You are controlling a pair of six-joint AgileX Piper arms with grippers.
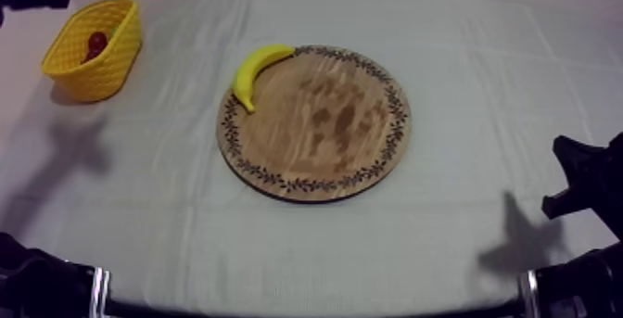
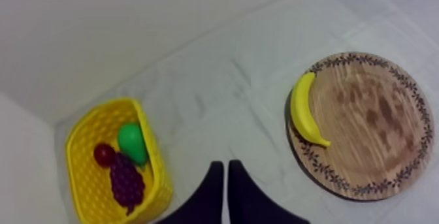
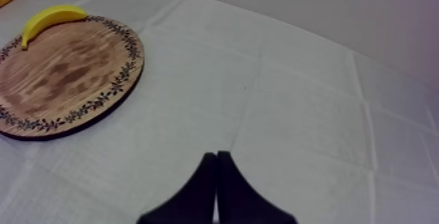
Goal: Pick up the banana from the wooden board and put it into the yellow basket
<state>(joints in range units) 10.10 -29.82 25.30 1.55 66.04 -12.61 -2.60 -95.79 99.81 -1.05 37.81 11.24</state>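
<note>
Dim, even overhead light, faint violet cast. Soft grey shadows on grey-white cloth (image 1: 464,62) left and right of round wooden board with patterned rim (image 1: 315,122); thin dark shadow under its near edge.

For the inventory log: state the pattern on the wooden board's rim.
Dark leafy vine motifs ringing the wooden board, clearest in the left wrist view.
</note>
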